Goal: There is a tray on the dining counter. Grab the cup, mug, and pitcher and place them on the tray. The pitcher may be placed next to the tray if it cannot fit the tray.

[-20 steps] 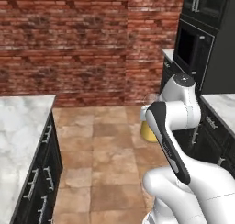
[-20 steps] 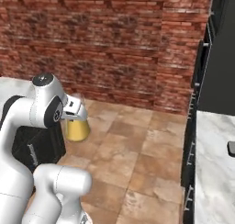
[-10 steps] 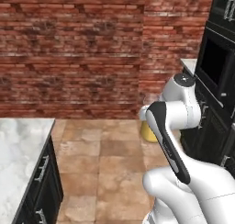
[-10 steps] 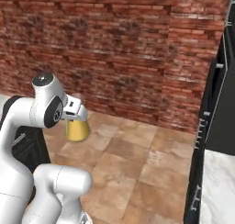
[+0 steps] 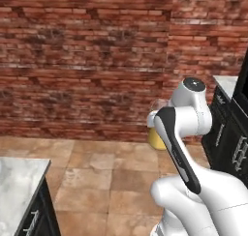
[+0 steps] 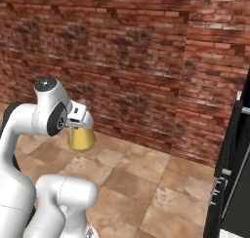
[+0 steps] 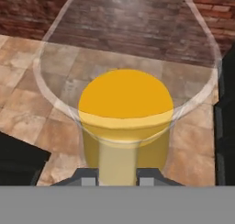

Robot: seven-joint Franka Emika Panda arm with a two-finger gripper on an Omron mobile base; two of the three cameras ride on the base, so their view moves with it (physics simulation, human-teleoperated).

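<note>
My gripper (image 7: 118,175) is shut on the pitcher (image 7: 126,108), an amber-gold cone with a clear upper part, and carries it in the air above the tiled floor. In the hand view the pitcher's mouth opens away from me, and the two fingertips (image 7: 87,176) sit at either side of its handle. From the right base view the pitcher (image 6: 81,137) hangs just under the hand (image 6: 79,117). In the left base view the pitcher (image 5: 156,137) peeks out from behind the arm. Tray, cup and mug are out of view.
A red brick wall (image 5: 97,61) runs across the back, above a brown tiled floor (image 6: 141,183). A marble counter corner (image 5: 19,182) on a dark base sits at lower left. Dark cabinets (image 5: 227,133) stand at the right, with cabinet handles (image 6: 217,193) close by.
The whole picture has swept sideways, so the base has turned; the dark cabinets slid toward the right edge. The pitcher stays in the gripper at the same place relative to the arm.
</note>
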